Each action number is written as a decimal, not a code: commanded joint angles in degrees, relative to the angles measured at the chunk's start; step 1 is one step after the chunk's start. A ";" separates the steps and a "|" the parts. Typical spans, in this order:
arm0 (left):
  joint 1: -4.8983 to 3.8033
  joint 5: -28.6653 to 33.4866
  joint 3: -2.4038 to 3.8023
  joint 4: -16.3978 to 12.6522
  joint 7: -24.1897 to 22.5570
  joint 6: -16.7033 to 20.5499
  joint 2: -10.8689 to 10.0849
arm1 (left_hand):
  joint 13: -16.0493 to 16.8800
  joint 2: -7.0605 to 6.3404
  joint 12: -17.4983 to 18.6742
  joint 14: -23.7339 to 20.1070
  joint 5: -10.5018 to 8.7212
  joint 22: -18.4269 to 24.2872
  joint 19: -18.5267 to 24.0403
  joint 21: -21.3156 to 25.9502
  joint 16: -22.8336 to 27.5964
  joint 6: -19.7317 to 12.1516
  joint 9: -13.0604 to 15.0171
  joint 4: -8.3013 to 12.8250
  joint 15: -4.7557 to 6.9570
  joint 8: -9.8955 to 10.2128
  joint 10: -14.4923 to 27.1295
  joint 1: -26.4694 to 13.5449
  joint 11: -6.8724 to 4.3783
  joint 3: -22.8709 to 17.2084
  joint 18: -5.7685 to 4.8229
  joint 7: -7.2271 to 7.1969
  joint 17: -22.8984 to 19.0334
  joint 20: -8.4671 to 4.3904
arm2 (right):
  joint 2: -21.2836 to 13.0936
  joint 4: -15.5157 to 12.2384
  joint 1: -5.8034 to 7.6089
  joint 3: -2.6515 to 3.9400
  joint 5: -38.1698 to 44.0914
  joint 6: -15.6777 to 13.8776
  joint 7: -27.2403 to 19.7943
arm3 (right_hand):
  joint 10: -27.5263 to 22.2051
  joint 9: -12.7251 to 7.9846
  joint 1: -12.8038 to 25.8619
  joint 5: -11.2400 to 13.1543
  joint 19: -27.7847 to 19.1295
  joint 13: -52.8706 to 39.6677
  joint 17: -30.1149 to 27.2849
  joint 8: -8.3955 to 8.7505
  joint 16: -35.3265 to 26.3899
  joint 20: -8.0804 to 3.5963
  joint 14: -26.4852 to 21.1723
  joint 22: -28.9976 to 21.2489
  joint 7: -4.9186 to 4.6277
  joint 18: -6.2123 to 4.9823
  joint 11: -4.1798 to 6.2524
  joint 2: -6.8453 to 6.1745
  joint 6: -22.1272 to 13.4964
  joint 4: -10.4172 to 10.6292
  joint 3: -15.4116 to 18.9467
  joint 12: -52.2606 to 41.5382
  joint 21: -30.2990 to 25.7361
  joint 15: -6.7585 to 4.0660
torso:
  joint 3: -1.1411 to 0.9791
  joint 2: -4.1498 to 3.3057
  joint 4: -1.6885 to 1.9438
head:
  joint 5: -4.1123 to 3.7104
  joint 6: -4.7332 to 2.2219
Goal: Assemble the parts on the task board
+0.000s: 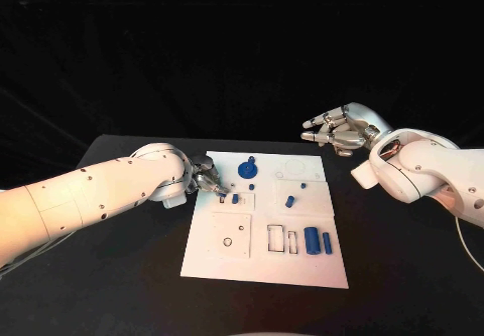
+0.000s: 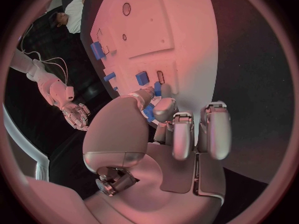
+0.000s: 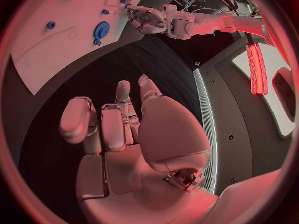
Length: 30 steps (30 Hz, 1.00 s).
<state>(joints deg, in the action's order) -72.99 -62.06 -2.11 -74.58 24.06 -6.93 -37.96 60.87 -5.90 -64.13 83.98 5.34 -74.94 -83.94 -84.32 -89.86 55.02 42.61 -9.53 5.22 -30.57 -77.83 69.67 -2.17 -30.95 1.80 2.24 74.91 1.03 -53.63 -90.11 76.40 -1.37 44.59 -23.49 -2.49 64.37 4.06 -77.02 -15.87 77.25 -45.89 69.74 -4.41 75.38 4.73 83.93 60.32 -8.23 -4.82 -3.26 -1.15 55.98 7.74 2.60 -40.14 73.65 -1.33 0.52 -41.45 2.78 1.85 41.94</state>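
The white task board (image 1: 264,273) lies mid-table. My left hand (image 1: 205,179) is at its left edge, and thumb and fingertip pinch a small blue part (image 2: 149,114) just above the board beside a blue peg (image 1: 235,199). A blue gear (image 1: 246,169) sits farther back, with small blue pieces (image 1: 289,201) at mid-board and two blue cylinders (image 1: 312,239) near the front right. My right hand (image 1: 343,129) hangs raised beyond the board's far right corner, fingers loosely bent and apart, holding nothing. The right wrist view shows the board (image 3: 56,40), the gear (image 3: 101,30) and my left hand (image 3: 146,20).
Empty outlined recesses (image 1: 274,239) and a square plate with a hole (image 1: 230,235) mark the board's front half. Bare black table (image 1: 131,280) surrounds the board. My left forearm (image 1: 91,199) crosses the table's left side.
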 commanded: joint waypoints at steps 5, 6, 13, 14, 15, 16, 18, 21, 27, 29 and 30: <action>0.09 -3.28 0.02 -0.31 1.31 -3.22 0.16 | 0.24 -0.56 -0.39 6.02 0.50 -9.43 -3.06 -0.50 -0.14 0.99 -0.16 7.65 0.08 0.15 -0.55 0.17 -0.08 -8.15 -0.13 -0.41 15.09 -0.16 | 0.03 -0.08 -0.08 -0.02 0.17 0.78 -0.12 | -0.30 0.00 -0.45 -0.26 -0.31 0.07 -0.07 -0.05 -0.18 -0.07 1.49 -0.09 -0.03 -1.06 0.09 0.14 -0.13 -0.11 0.38 0.12 -0.34 0.03 | -0.03 -0.03 -0.01 | 0.04 0.27; 0.09 -3.35 0.02 -0.32 1.50 -3.55 0.18 | 0.28 -0.65 -0.42 6.02 0.61 -9.46 -3.08 -0.53 -0.14 1.06 -0.19 7.72 0.09 0.18 -0.59 0.13 -0.09 -8.26 -0.14 -0.42 15.09 -0.18 | 0.03 -0.08 -0.08 -0.02 0.17 0.78 -0.12 | -0.30 0.00 -0.45 -0.26 -0.31 0.07 -0.07 -0.05 -0.18 -0.07 1.49 -0.09 -0.03 -1.06 0.09 0.14 -0.13 -0.11 0.38 0.12 -0.34 0.03 | -0.05 -0.03 0.00 | 0.08 0.30; 0.10 -4.05 0.02 -0.65 2.33 -5.38 0.01 | 0.46 -0.94 -0.58 6.02 1.00 -9.63 -3.17 -0.67 -0.14 1.29 -0.26 7.95 0.11 0.29 -0.78 -0.03 -0.12 -8.60 -0.18 -0.44 15.09 -0.22 | 0.06 -0.05 -0.09 -0.03 0.17 0.81 -0.12 | -0.30 0.00 -0.45 -0.26 -0.31 0.07 -0.07 -0.05 -0.18 -0.07 1.49 -0.09 -0.03 -1.06 0.09 0.14 -0.13 -0.11 0.38 0.12 -0.34 0.03 | -0.03 0.01 0.01 | 0.25 0.28; 0.10 -4.08 0.02 -0.68 2.40 -5.50 -0.01 | 0.48 -0.95 -0.59 6.02 1.03 -9.64 -3.18 -0.68 -0.14 1.31 -0.27 7.97 0.11 0.30 -0.80 -0.05 -0.12 -8.62 -0.18 -0.44 15.09 -0.22 | 0.06 -0.04 -0.09 -0.03 0.17 0.81 -0.12 | -0.30 0.00 -0.45 -0.26 -0.31 0.07 -0.07 -0.05 -0.18 -0.07 1.49 -0.09 -0.03 -1.06 0.09 0.14 -0.13 -0.11 0.38 0.12 -0.34 0.03 | -0.03 0.03 0.05 | 0.22 0.31; 0.10 -4.11 0.02 -0.70 2.46 -5.60 -0.04 | 0.51 -1.00 -0.61 6.02 1.12 -9.65 -3.18 -0.69 -0.14 1.35 -0.28 8.00 0.11 0.32 -0.83 -0.09 -0.13 -8.69 -0.19 -0.45 15.09 -0.23 | 0.07 -0.04 -0.09 -0.03 0.17 0.82 -0.13 | -0.30 0.00 -0.45 -0.26 -0.31 0.07 -0.07 -0.05 -0.18 -0.07 1.49 -0.09 -0.03 -1.06 0.09 0.14 -0.13 -0.11 0.38 0.12 -0.34 0.03 | -0.04 0.04 0.07 | 0.24 0.34; 0.10 -4.14 0.02 -0.73 2.53 -5.69 -0.07 | 0.51 -1.00 -0.61 6.02 1.12 -9.65 -3.18 -0.69 -0.14 1.35 -0.28 8.00 0.11 0.32 -0.83 -0.09 -0.13 -8.69 -0.19 -0.45 15.09 -0.23 | 0.08 -0.05 -0.09 -0.03 0.17 0.82 -0.14 | -0.30 0.00 -0.45 -0.26 -0.31 0.07 -0.07 -0.05 -0.18 -0.07 1.49 -0.09 -0.03 -1.06 0.09 0.14 -0.13 -0.11 0.38 0.12 -0.34 0.03 | -0.03 0.05 0.06 | 0.29 0.36; 0.10 -4.16 0.02 -0.80 2.60 -5.83 -0.12 | 0.51 -1.02 -0.62 6.02 1.16 -9.67 -3.19 -0.71 -0.14 1.37 -0.28 8.02 0.11 0.32 -0.84 -0.11 -0.13 -8.71 -0.19 -0.45 15.09 -0.23 | 0.09 -0.05 -0.09 -0.03 0.17 0.83 -0.15 | -0.30 0.00 -0.45 -0.26 -0.31 0.07 -0.07 -0.05 -0.18 -0.07 1.49 -0.09 -0.03 -1.06 0.09 0.14 -0.13 -0.11 0.38 0.12 -0.34 0.03 | -0.03 0.04 0.03 | 0.35 0.44; 0.10 -4.18 0.02 -0.94 2.67 -5.98 -0.24 | 0.53 -1.07 -0.63 6.02 1.26 -9.73 -3.22 -0.76 -0.14 1.42 -0.29 8.05 0.12 0.34 -0.87 -0.15 -0.14 -8.78 -0.21 -0.45 15.09 -0.23 | 0.09 -0.05 -0.09 -0.03 0.17 0.85 -0.17 | -0.30 0.00 -0.45 -0.26 -0.31 0.07 -0.07 -0.05 -0.18 -0.07 1.49 -0.09 -0.03 -1.06 0.09 0.14 -0.13 -0.11 0.38 0.12 -0.34 0.03 | -0.02 0.01 0.03 | 0.36 0.48; 0.10 -4.20 0.02 -1.11 2.69 -5.99 -0.41 | 0.66 -1.34 -0.74 6.02 2.01 -9.87 -3.30 -0.87 -0.14 1.74 -0.34 8.24 0.15 0.43 -1.09 -0.50 -0.18 -9.18 -0.24 -0.50 15.09 -0.26 | 0.08 -0.05 -0.10 -0.03 0.16 0.92 -0.21 | -0.30 0.00 -0.45 -0.26 -0.31 0.07 -0.07 -0.05 -0.18 -0.07 1.49 -0.09 -0.03 -1.06 0.09 0.14 -0.13 -0.11 0.38 0.12 -0.34 0.03 | -0.01 0.01 0.04 | 0.41 0.57; 0.10 -4.20 0.02 -1.15 2.72 -6.01 -0.45 | 0.66 -1.38 -0.74 6.02 2.12 -9.88 -3.30 -0.88 -0.14 1.78 -0.35 8.27 0.15 0.44 -1.11 -0.56 -0.19 -9.23 -0.25 -0.51 15.09 -0.27 | 0.07 -0.06 -0.11 -0.03 0.16 0.93 -0.21 | -0.30 0.00 -0.45 -0.26 -0.31 0.07 -0.07 -0.05 -0.18 -0.07 1.49 -0.09 -0.03 -1.06 0.09 0.14 -0.13 -0.11 0.38 0.12 -0.34 0.03 | -0.02 0.00 0.05 | 0.45 0.60; 0.10 -4.20 0.02 -1.18 2.74 -6.02 -0.46 | 0.66 -1.39 -0.74 6.02 2.16 -9.88 -3.30 -0.88 -0.14 1.80 -0.35 8.27 0.15 0.44 -1.12 -0.58 -0.19 -9.25 -0.25 -0.51 15.09 -0.27 | 0.07 -0.07 -0.11 -0.03 0.16 0.94 -0.22 | -0.31 0.00 -0.46 -0.24 -0.33 0.10 -0.10 -0.07 -0.22 -0.08 1.49 -0.16 -0.03 -1.07 0.09 0.14 -0.11 -0.10 0.44 0.11 -0.39 0.03 | -0.03 0.00 0.04 | 0.46 0.61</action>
<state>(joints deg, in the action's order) -73.11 -65.40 -1.89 -75.81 25.57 -11.25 -38.35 61.45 -7.04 -64.77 83.98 7.30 -74.93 -83.94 -84.91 -89.86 56.06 42.21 -9.06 5.22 -30.23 -78.54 68.80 -2.46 -32.05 1.80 2.20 74.90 1.03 -53.59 -90.10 76.34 -1.40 44.58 -23.34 -2.49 64.37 4.06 -77.02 -15.87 77.25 -45.87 69.71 -4.41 75.38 4.73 83.93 60.23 -8.22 -4.82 -3.26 -1.15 55.98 7.65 2.69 -40.14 73.58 -1.33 0.50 -41.43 2.81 2.27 42.52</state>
